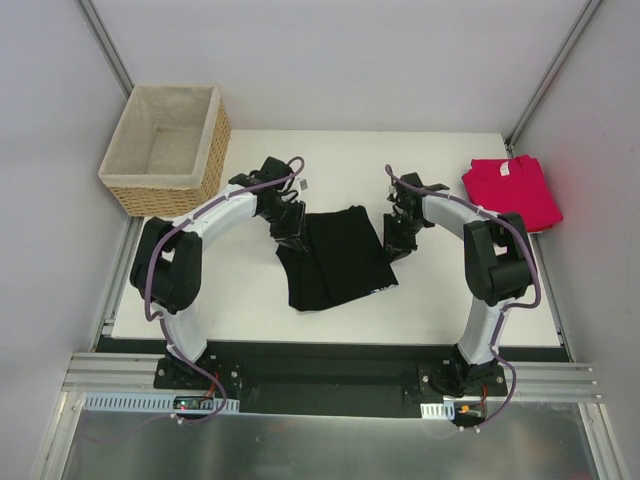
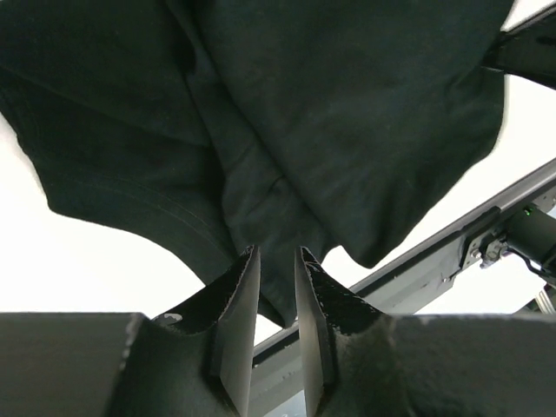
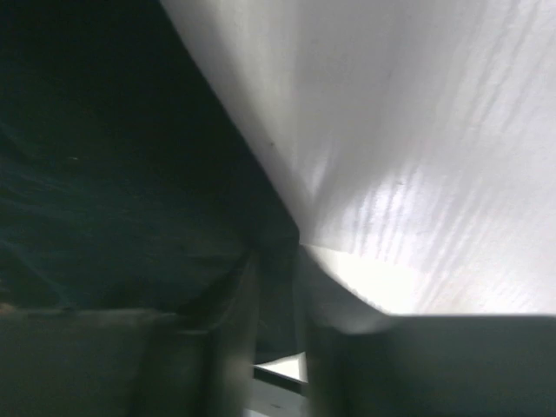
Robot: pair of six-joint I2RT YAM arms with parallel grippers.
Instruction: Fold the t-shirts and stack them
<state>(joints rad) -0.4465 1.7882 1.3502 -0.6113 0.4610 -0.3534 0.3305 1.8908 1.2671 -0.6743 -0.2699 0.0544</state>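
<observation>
folding the black shirt (image 1: pixel 340 260) now. left claw (image 2: pixel 278 254) hovers empty above it; right claw (image 3: pixel 278 261) too blurry to tell. next, both should pull it over evenly.

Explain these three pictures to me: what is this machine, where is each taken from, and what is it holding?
These are two robot arms bolted to a white table, each ending in a two-finger gripper. The wide picture looks down from above; the other two come from cameras on the wrists, looking along the fingers. On the table lie a black t-shirt in the middle, a folded red t-shirt at the far right and a wicker basket at the far left. The left gripper hovers empty above the black t-shirt's edge. The right gripper is at its opposite edge, but that picture is too blurred to tell whether it grips.
</observation>
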